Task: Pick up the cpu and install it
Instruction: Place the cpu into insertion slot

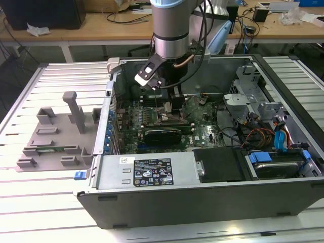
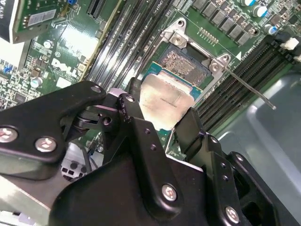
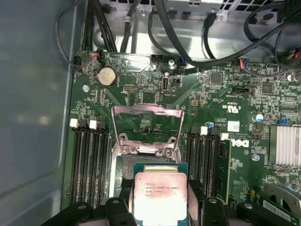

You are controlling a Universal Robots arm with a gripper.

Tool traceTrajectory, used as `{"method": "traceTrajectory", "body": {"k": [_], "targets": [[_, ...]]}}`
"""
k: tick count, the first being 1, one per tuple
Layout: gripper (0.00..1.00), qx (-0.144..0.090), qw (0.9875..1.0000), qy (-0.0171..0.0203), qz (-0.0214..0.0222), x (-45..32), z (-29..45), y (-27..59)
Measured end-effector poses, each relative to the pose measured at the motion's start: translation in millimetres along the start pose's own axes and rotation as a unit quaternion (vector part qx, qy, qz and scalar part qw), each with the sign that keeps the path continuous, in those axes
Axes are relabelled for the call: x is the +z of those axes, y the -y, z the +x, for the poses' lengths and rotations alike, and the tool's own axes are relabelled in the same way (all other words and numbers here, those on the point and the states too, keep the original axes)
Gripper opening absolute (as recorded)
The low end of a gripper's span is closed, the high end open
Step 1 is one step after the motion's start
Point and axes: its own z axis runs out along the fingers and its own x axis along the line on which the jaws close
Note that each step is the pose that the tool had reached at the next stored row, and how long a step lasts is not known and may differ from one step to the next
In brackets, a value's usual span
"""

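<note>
Far left in the exterior view, a grey plastic tray (image 1: pixel 50 134) w/ upright posts sits on the slatted table (image 1: pixel 30 202), just beside the open PC case (image 1: pixel 202 202). A small blue clip (image 1: pixel 77 175) lies by the case's corner.

Middle: the robot arm (image 1: pixel 171 30) points straight down into the case, over the green motherboard (image 1: pixel 205 132). The gripper (image 2: pixel 162 115) is clamped on the cpu (image 2: pixel 164 99), w/ black fingers (image 2: pixel 138 125) pressing two opposite edges and the shiny top facing up. The cpu hangs right at the open socket (image 2: pixel 181 63), covering its near part but offset from it. Can't tell if they touch.

In the first wrist view the socket's metal load plate (image 3: pixel 146 125) stands flipped up beyond the chip. RAM slots (image 3: pixel 89 160) run on both sides, and a coin battery (image 3: pixel 106 76) sits further off. A thin lever rod (image 2: pixel 249 89) sticks out beside the socket frame.

Right side of the case: drive cage (image 1: pixel 248 98), blue cables (image 1: pixel 281 144), and a black shroud (image 1: pixel 223 164) near the front wall.
</note>
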Motion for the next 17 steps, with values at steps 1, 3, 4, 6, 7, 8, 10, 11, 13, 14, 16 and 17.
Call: {"method": "traceTrajectory", "body": {"k": [1, 3, 4, 6, 7, 8, 10, 11, 13, 14, 16, 17], "targets": [[0.54, 0.0, 1.0, 0.0021, 0.0004, 2.2, 0.5, 0.1], [0.54, 0.0, 1.0, 0.0042, 0.0013, 4.5, 1.3, 0.2], [0.54, 0.0, 1.0, 0.0053, 0.0021, 6.1, 2.4, 0.3], [0.54, 0.0, 1.0, 0.0066, 0.0028, 7.3, 3.4, 0.3], [0.54, 0.0, 1.0, 0.0074, 0.0029, 8.1, 4.0, 0.3], [0.54, 0.0, 1.0, 0.0083, 0.0031, 8.9, 4.7, 0.3], [0.54, 0.0, 1.0, 0.0092, 0.0035, 10.5, 5.4, 0.4], [0.54, 0.0, 0.9999, 0.0093, 0.0038, 11.5, 5.8, 0.6], [0.54, 0.0, 0.9999, 0.0093, 0.0039, 12.9, 7.7, 0.9], [0.54, 0.0, 0.9999, 0.0096, 0.0041, 13.9, 9.6, 1.2], [0.54, 0.0, 0.9999, 0.0104, 0.0042, 16.9, 12.1, 2.3], [0.54, 0.001, 0.9999, 0.0109, 0.0043, 18.7, 12.8, 3.2]]}}
